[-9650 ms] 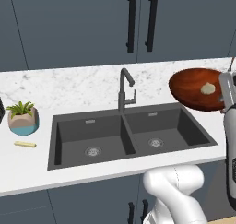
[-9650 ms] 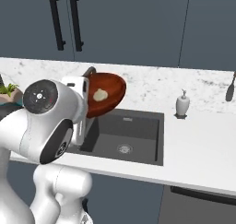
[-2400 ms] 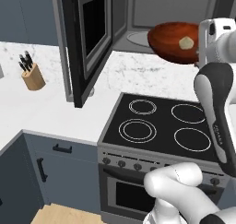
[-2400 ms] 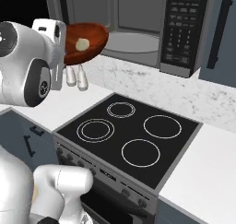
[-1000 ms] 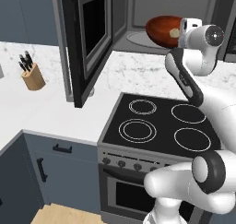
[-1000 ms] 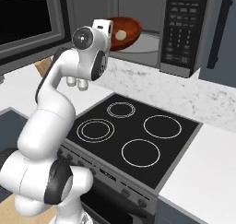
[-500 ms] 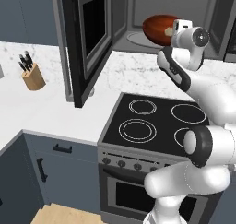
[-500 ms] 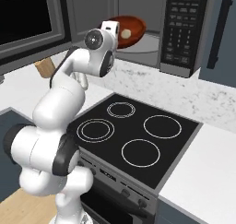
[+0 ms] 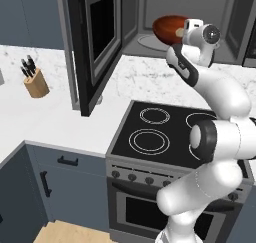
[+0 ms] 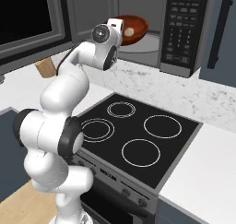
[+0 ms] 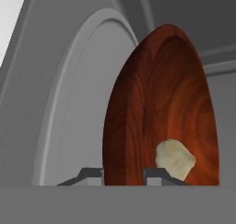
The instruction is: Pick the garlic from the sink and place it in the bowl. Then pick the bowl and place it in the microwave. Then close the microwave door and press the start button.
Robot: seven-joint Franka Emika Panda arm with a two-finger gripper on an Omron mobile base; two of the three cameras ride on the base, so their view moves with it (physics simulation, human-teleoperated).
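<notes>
Big black and dark grey built-in microwave (image 9: 150,17) w/ pale grey interior sits above the marbled white desk (image 9: 40,112), cavity open. Its black-framed door w/ dark glass window (image 9: 97,42) hangs swung out to the left in the left base view. Control panel w/ buttons (image 10: 182,29) is on the right side in the right base view.

Below it, black glass stove top w/ four white rings (image 10: 133,135), nothing on it. Light wooden knife block w/ dark handles (image 9: 34,79) stands on the desk well left of the door.

White arm reaches up into the microwave opening. Gripper (image 11: 123,172) is clamped on the near rim of the glossy reddish-brown wooden-looking bowl (image 11: 161,112), one finger each side of the rim in the hand view. Bowl (image 9: 167,28) is inside the mouth of the cavity, above the round pale turntable (image 11: 78,103), can't tell if it's touching it or not.

Small pale cream-beige garlic bulb (image 11: 174,158) lies inside the bowl, down by the rim close to the gripper. Also visible in the right base view as a pale blob in the bowl (image 10: 129,32).
</notes>
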